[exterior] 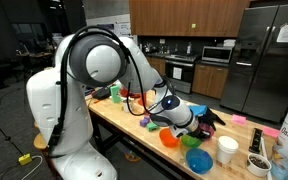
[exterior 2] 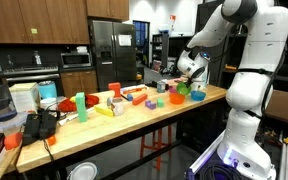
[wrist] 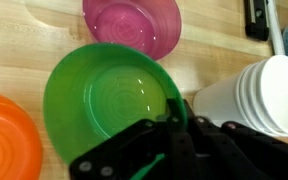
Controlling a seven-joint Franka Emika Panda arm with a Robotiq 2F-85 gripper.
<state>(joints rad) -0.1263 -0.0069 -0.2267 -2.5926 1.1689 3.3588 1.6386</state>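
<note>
In the wrist view a green bowl (wrist: 104, 95) is held above the wooden table (wrist: 14, 40). My gripper (wrist: 174, 125) is shut on its near right rim, with one finger inside the bowl and one outside. A pink bowl (wrist: 134, 25) lies just beyond it, an orange bowl (wrist: 4, 140) to its left, and a stack of white cups (wrist: 259, 95) to its right. In both exterior views the gripper (exterior: 194, 127) (exterior 2: 189, 76) is low over the bowls (exterior 2: 197, 96) at the table's end, at the green bowl (exterior: 191, 141).
A blue bowl (exterior: 198, 159) and white cups (exterior: 227, 150) stand near the table's edge. Coloured blocks and cups (exterior 2: 114, 103) are spread along the tabletop. A dark object (wrist: 259, 20) lies at the far right. Kitchen cabinets and a refrigerator (exterior 2: 109, 50) stand behind.
</note>
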